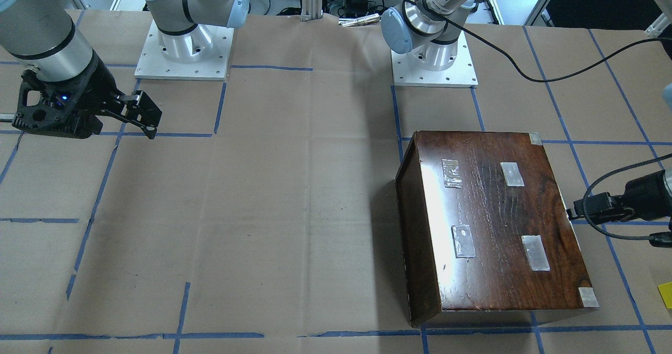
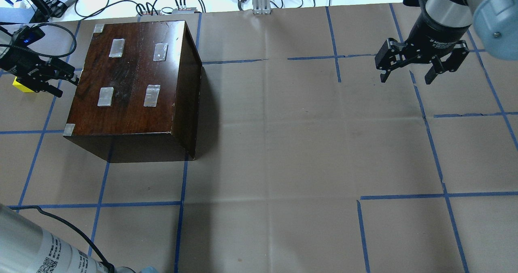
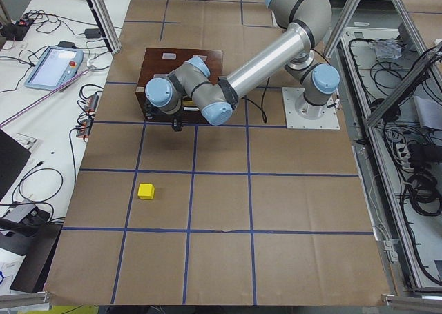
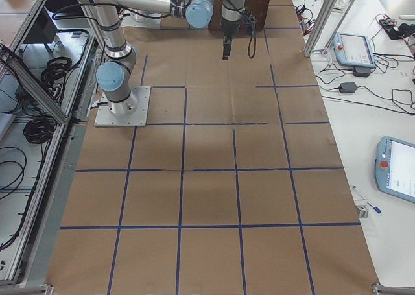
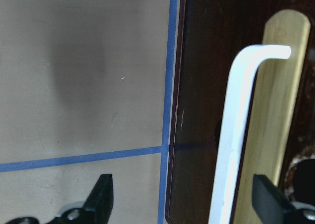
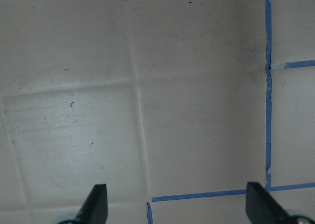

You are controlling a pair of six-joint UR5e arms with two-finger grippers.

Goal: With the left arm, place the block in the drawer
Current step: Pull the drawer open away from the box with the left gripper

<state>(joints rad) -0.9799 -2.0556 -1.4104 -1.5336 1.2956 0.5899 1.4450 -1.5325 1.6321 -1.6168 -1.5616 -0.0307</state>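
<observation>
Block: the yellow block (image 3: 146, 190) sits alone on the counter (image 3: 290, 210), out toward the counter's left end and well apart from the box.
Block's lie: it is cube-like, so I can make out no long axis. Its faces look about square with the blue tape grid.
Left end effector: the left end effector (image 5: 181, 184) is spread wide and grips nothing. It hangs close against the box's end face, with both fingertips showing in the left wrist view.
Relation that matters: the block lies behind the left end effector, on the side away from the box and a little farther from the robot's base. I judge that reaching it means backing off from the box first.
Drawer: I take the dark panel (image 5: 197, 111) in the left wrist view for the front of the drawer. No tray juts out in the overhead view, so I judge it shut or nearly so.
Drawer's axis: it would draw out toward the counter's left end, toward the block's side.
Handle: a white bent bar (image 5: 236, 135) and a pale wood strip (image 5: 275, 111) run up the left wrist view, crossing the line between the fingers, nearer the view's right finger.
Box: the dark glossy box (image 2: 133, 74) stands between the two arms.
Right end effector: the right end effector (image 2: 405, 78) is spread apart with nothing in it, and it hovers far off. The left arm is much the nearer.
</observation>
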